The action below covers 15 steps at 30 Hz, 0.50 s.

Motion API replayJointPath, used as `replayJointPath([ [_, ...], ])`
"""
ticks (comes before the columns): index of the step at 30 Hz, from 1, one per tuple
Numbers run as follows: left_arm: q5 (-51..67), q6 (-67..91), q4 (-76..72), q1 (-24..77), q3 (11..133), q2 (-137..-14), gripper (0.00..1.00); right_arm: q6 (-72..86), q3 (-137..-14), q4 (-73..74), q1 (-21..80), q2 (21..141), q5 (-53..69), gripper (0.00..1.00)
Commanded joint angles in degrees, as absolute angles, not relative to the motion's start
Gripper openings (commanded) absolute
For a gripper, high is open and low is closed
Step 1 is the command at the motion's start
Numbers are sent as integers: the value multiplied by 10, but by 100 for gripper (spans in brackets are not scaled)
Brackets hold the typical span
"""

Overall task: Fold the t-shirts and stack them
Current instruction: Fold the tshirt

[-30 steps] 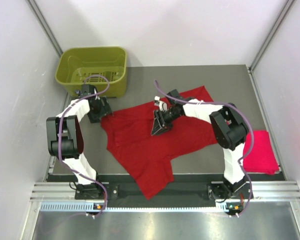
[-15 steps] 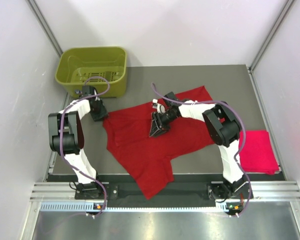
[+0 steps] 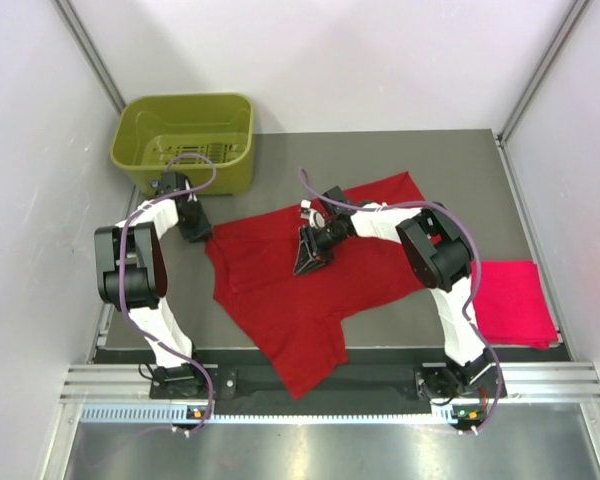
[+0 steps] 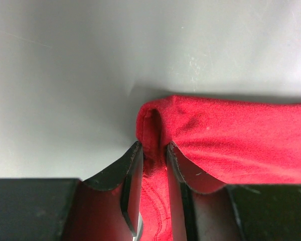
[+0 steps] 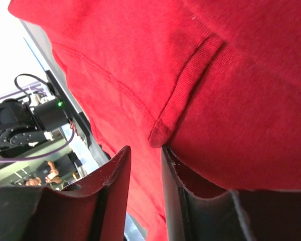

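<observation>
Deep red t-shirt lay spread on the table | left gripper: nearly closed, pinching a fold at the shirt's left edge | right gripper: jaws narrow at a seam mid-shirt, we could not tell whether cloth was caught | pinkish-red t-shirt lay folded at the table's right edge.

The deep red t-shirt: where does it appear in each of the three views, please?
Top external: deep red t-shirt spread at the centre.
Left wrist: its bunched edge, centre-right, pinched between the jaws.
Right wrist: fills most of the picture, above the jaws.
Shared landmark: grey table beside the shirt; only a thin strip in right wrist.
</observation>
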<state>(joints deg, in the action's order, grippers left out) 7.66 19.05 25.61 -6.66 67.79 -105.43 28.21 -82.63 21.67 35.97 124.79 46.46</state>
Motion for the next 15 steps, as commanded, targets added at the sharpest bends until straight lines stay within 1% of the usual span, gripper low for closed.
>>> replayJointPath([
  [1, 77, 182, 255, -75, 694, -1049, 30, 295, -851, 185, 369, 1256, 470, 31],
  [8, 84, 188, 258, -77, 701, -1052, 30, 286, -853, 201, 370, 1260, 453, 31],
  [13, 87, 198, 256, -79, 701, -1056, 27, 282, -862, 210, 369, 1268, 451, 2],
  [15, 86, 200, 258, -81, 704, -1059, 27, 270, -866, 221, 369, 1264, 439, 0],
])
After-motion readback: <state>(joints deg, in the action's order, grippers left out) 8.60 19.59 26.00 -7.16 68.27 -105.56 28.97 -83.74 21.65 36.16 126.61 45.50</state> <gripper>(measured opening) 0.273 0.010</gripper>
